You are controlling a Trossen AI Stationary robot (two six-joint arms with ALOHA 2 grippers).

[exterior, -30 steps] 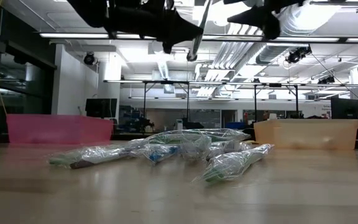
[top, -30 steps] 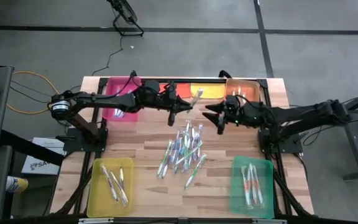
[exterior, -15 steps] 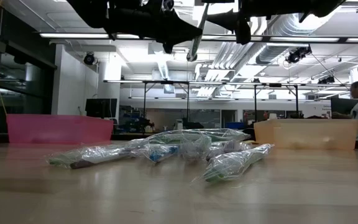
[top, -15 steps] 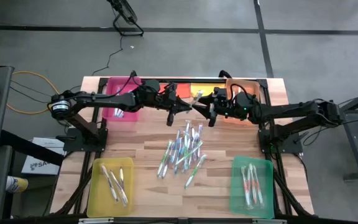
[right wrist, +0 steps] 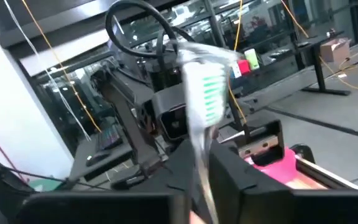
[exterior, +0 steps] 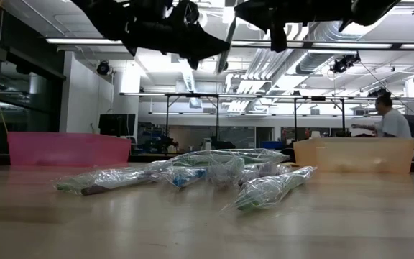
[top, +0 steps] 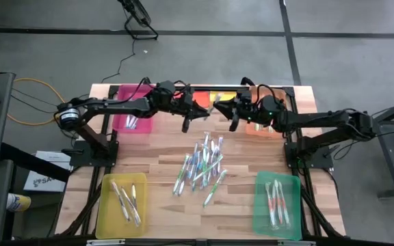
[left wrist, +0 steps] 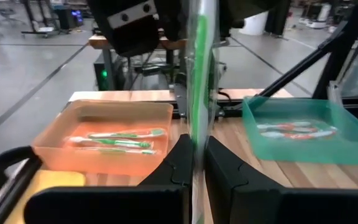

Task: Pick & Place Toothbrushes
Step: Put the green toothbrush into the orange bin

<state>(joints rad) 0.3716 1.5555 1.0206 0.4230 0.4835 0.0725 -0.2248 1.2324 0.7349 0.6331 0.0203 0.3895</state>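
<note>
- L gripper [top: 202, 113] clamped on a green brush [left wrist: 199, 93], held mid-air over table's far middle.
- R gripper [top: 223, 111] meets it, fingers narrowed on same brush: looks like a handover.
- Done: a few brushes sit in yellow [top: 122, 206], green [top: 277, 206], orange [top: 270, 93], pink [top: 134, 123] trays.
- Left: pile [top: 202, 164] mid-table, roughly a dozen unsorted.

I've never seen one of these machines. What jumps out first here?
Two dark arms meet in mid-air over the table's far side, the left gripper and right gripper both pinching one green toothbrush between them. Below lies a loose pile of wrapped toothbrushes, with coloured trays at the table's corners.
</note>
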